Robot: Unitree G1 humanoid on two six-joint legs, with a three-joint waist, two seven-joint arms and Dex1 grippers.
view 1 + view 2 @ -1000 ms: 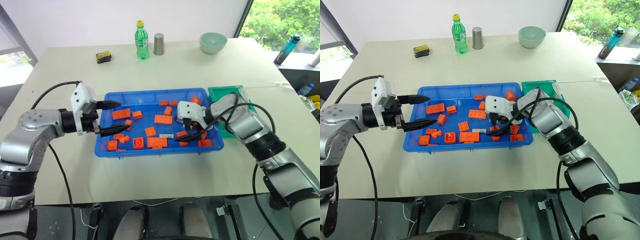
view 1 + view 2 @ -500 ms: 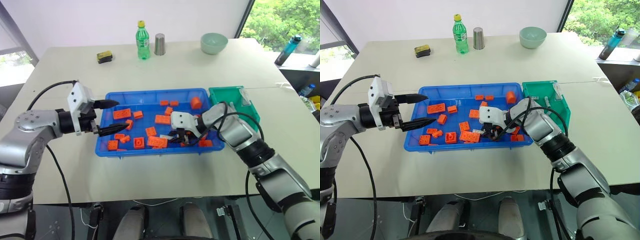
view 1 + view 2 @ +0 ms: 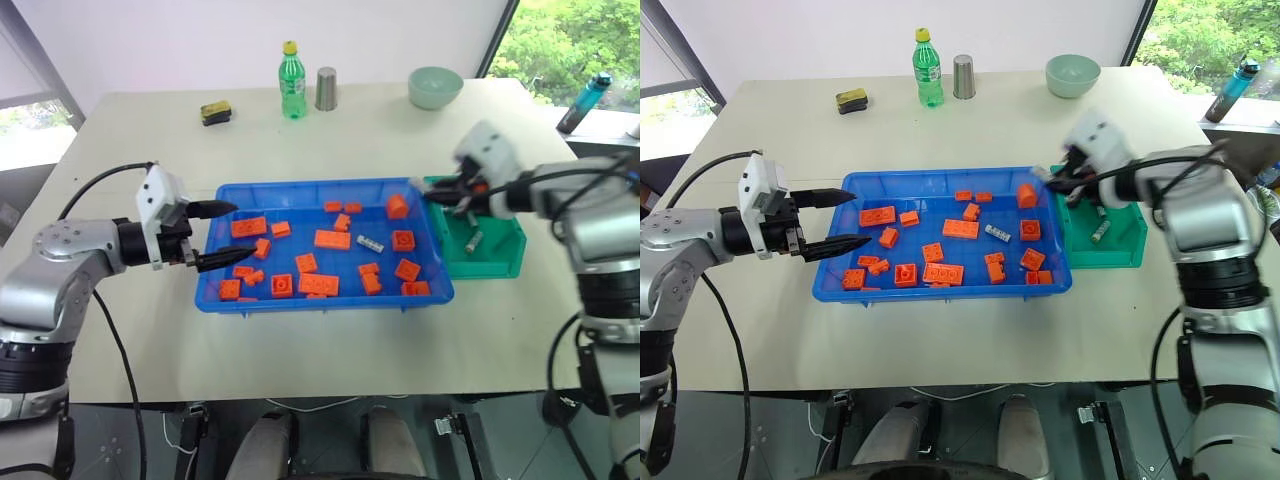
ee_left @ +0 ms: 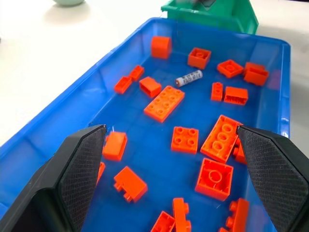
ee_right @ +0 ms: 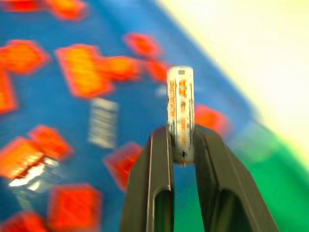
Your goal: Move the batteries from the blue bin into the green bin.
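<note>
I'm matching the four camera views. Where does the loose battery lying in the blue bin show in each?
Left eye: loose battery, mid-bin, right of the long orange brick.
Right eye: loose battery, same spot.
Left wrist: battery past the long brick, toward the green bin.
Right wrist: probably the blurred pale streak beside the held battery.
Shared landmark: the blue bin.

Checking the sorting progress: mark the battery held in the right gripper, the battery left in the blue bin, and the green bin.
held battery (image 5: 180, 111), right wrist view, middle of its label.
loose battery (image 4: 189, 78), left wrist view, mid-body.
green bin (image 3: 489, 267), left eye view, near wall.
</note>
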